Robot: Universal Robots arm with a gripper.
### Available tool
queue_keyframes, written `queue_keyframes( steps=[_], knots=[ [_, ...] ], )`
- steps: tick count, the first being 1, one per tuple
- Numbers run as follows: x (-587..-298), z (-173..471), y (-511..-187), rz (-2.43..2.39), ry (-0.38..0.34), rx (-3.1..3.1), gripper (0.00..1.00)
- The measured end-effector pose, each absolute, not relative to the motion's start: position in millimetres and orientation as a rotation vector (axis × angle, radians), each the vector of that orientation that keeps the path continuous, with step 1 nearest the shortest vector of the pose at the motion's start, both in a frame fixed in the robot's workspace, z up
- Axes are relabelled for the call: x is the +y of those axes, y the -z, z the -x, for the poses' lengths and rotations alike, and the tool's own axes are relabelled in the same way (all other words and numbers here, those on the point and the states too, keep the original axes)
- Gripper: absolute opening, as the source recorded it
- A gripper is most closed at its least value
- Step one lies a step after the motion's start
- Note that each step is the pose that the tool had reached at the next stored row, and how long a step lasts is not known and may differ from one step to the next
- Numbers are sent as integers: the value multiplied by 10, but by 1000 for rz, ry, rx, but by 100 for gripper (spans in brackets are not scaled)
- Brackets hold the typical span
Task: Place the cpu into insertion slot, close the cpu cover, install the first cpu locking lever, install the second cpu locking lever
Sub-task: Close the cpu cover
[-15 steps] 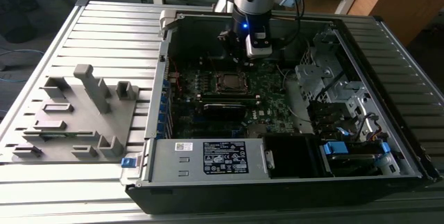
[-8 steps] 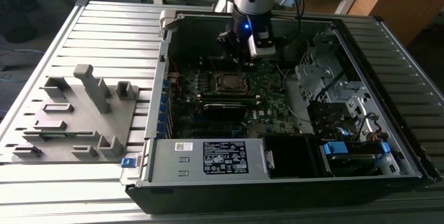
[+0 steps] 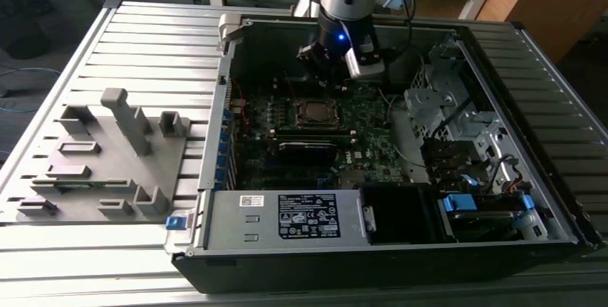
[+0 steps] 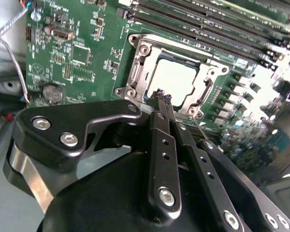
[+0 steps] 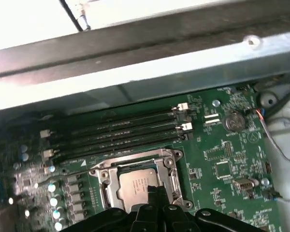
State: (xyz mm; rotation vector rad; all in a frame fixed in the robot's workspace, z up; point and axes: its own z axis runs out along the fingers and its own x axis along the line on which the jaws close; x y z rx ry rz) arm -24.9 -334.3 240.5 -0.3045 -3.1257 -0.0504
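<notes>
fingers [image 4: 163,140] together, empty, over cpu [image 4: 176,79] in insertion slot [image 4: 135,77] w/ cpu cover [image 4: 205,89] down

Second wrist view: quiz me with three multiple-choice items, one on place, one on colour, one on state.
1. The cpu lies: A in the insertion slot; B in a memory slot; C off the board.
2. The motherboard is: A blue; B green; C red.
3. The cpu cover is: A raised upright; B lowered flat around the cpu; C removed.
Answers: A, its face fills the socket; B, green shows between components; B, its frame lies level around the chip.
</notes>
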Motion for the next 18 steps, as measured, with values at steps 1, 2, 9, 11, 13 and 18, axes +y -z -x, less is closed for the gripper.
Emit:
queue_keyframes(
  steps=[1,2,9,11,13,18],
  knots=[
    [-3343,249,-2404,277,50,-3128,10],
    [-3343,249,-2403,248,50,-3130,10],
    [-3343,249,-2393,48,50,-3137,10],
    [-3343,249,-2391,-5,50,-3137,10],
    [-3343,249,-2391,-18,50,-3137,10],
    [-3343,249,-2391,-19,49,-3137,10]
  ],
)
